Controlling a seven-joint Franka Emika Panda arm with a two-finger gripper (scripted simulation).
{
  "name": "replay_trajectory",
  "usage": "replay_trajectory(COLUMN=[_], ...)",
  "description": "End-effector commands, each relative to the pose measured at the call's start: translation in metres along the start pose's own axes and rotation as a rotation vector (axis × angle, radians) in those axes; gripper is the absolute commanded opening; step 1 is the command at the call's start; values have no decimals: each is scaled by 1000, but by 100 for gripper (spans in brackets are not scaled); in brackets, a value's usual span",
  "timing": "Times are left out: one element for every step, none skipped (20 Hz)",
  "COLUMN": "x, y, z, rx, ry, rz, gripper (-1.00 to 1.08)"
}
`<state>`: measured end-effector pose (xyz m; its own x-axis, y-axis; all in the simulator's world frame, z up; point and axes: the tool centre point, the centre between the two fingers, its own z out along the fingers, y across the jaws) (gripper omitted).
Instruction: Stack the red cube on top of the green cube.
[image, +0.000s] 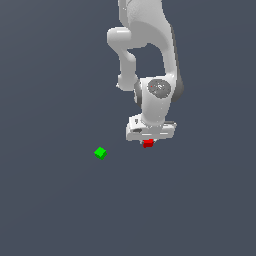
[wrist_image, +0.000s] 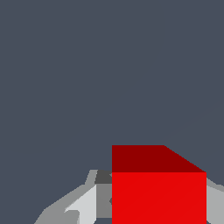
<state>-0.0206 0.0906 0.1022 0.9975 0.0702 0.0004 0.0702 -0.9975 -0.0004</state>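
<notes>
The red cube (image: 148, 144) sits between the fingers of my white gripper (image: 148, 141), just under the hand. In the wrist view the red cube (wrist_image: 158, 192) fills the space between the two grey fingers (wrist_image: 85, 204), which touch it on both sides, so the gripper (wrist_image: 158, 205) is shut on it. I cannot tell whether the cube is off the floor. The green cube (image: 100, 153) lies alone on the floor, well off toward the exterior view's left of the gripper and slightly lower in the picture. It does not show in the wrist view.
The dark grey-blue floor (image: 60, 210) spreads flat around both cubes. The white arm (image: 150, 45) rises above the gripper toward the top of the exterior view.
</notes>
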Motion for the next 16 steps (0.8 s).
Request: replay_trajectory(x=[-1,-1,-1,-1,-1,-1,-1,-1,-1,-1,-1,-1,0,0,0,1], y=[31,44,57,70,83,96,109,121,133,144,155,165,174,183,190,197], z=[5,7,10,12,14,17,19,21,23,25,27,29,31,32,34,35], rx=[0,-1,-1,-1,-1,-1,-1,-1,-1,-1,-1,-1,-1,-1,-1,-1], ry=[1,0,0,0,0,0,0,0,0,0,0,0,0,0,0,0], rz=[1,2,2,2,2,2,2,2,2,2,2,2,2,2,1,1], gripper=[-100,-100,-100,-100,-100,-100,-100,-100,-100,-100,-100,-100,-100,-100,-100,-100])
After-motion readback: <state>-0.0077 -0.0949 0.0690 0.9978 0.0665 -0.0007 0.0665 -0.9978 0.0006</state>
